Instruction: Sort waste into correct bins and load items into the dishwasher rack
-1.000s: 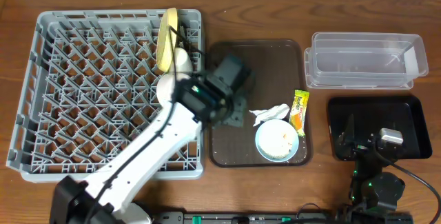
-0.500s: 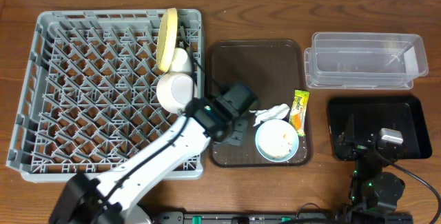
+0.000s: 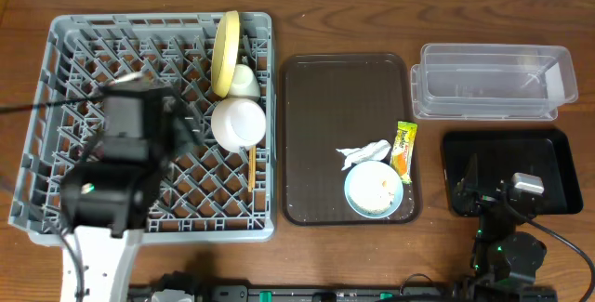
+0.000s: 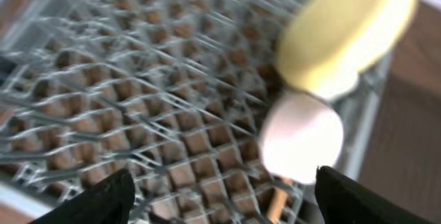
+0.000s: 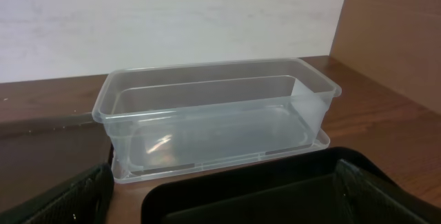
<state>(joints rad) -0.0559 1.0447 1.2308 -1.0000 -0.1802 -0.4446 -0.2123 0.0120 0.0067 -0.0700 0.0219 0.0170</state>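
Brown serving tray (image 3: 325, 98) at the middle of the bench (image 3: 353, 5), used as the mark for all else. Just left of it, the large grey dishwasher rack (image 3: 139, 25). Along the rack side nearest the tray, a round yellow plate (image 3: 225, 51) upright on its rim, a small white cup (image 3: 244, 81) against it, a white bowl (image 3: 239, 122) next in line, then thin wooden chopsticks (image 3: 250, 167) lying among the pegs. On the tray itself, toward its right front corner, a light blue bowl (image 3: 374, 190) with white rice-like scraps (image 3: 381, 185) inside. Touching the bowl's far rim, a crumpled white paper napkin (image 3: 363, 152); just beside that, by the tray's right edge, a yellow-green and orange snack wrapper (image 3: 404, 150). Right of the tray and further back, a clear rectangular plastic container (image 3: 493, 81); right of the tray and nearer the front, a shallow black tray (image 3: 548, 153). Left gripper (image 4: 220, 207) well left of the brown tray, above the rack, fingers (image 4: 103, 196) spread wide with nothing between; blurred wrist view onto plate, bowl and a chopstick end. Right gripper (image 5: 227, 207) right of the brown tray, at the black tray's front edge, spread wide, holding nothing, facing the clear container.
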